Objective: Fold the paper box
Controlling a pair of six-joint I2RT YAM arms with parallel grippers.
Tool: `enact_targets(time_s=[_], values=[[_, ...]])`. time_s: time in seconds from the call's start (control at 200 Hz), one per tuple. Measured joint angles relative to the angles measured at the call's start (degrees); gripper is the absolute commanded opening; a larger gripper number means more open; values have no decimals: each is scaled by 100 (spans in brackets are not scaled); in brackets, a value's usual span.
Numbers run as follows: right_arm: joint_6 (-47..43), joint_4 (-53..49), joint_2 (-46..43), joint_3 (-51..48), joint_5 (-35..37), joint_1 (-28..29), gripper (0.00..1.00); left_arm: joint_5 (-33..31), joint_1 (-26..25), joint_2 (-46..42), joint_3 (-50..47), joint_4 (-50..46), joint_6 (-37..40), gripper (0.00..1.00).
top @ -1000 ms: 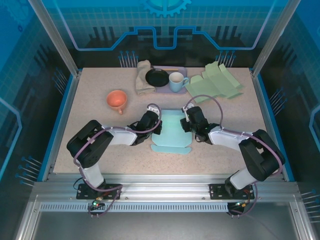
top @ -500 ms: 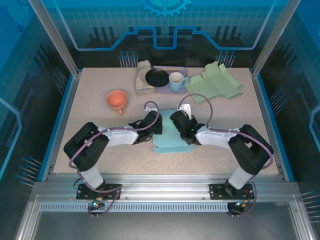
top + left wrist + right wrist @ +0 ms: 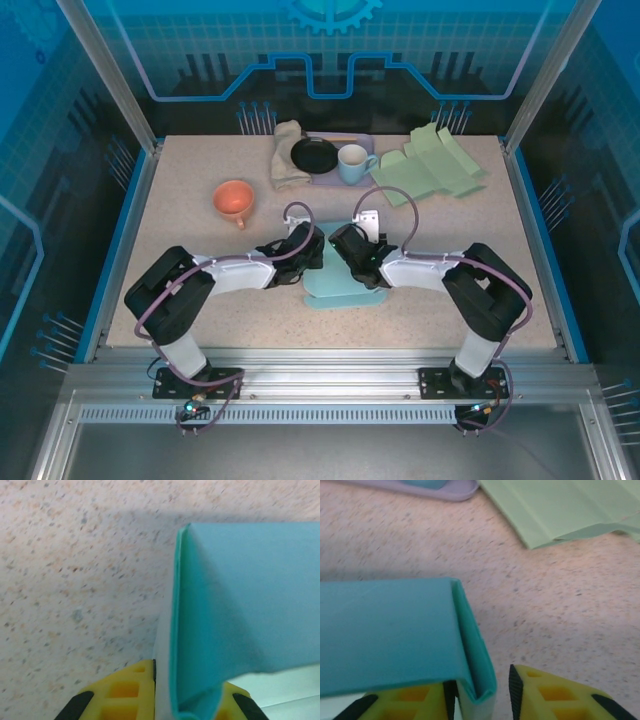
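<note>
– So, left to right. What's the left claw doing?
– Left gripper (image 3: 308,248) sits low at mid-table, nearer than the orange cup (image 3: 234,199) and off to its right. It's pinched together on the paper box (image 3: 345,288). In the wrist view its yellow fingers (image 3: 122,692) sit either side of a raised teal wall, with the folded edge running straight up between them.
– Box position?
– Centre of the table (image 3: 180,270), between the two claws. The near part lies flat, and the far edge is lifted where both claws meet it.
– Right claw?
– Right gripper (image 3: 342,245) is just beside the left one, on the same lifted edge. Jaws are apart. From its wrist camera the teal fold hangs between the fingers (image 3: 550,692): it's up against one finger, with bare table showing between the fold and the other. So the flap is between the jaws, not squeezed.
– Is it touching at all?
– One side looks like contact. Can't call it a grip.
– Anything else on the right?
– Green folded sheets (image 3: 435,165) at the far right corner, well apart from the claws. A blue mug (image 3: 354,163), a black dish (image 3: 314,155) and a cloth (image 3: 288,155) sit along the far edge.
</note>
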Motion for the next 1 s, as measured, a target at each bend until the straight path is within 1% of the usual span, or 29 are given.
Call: enact_targets(time_s=[0.105,0.195,0.295,0.345,0.665,0.755,0.865,1.0], values=[[-337,472,-31,-227,-525,-57,44,-175,31,-2,0,-101,-28,0],[-490,673,-33,-361,-990,-105,46,-289,79,-2,0,-136,-118,0],[-597,881,-33,-503,-1355,-116,45,-374,116,-2,0,-173,-170,0],[-612,970,-33,-560,-1456,-116,43,-393,120,-2,0,-188,-170,0],[-754,1563,127,-621,-1604,-317,42,-413,120,-2,0,-205,-168,0],[-852,1781,216,-623,-1641,-367,37,-413,120,-2,0,-208,-168,0],[-966,1952,332,-614,-1602,-378,28,-415,120,-2,0,-214,-168,0],[-826,1963,468,-529,-1410,-348,16,-435,105,-2,20,-247,-188,0]])
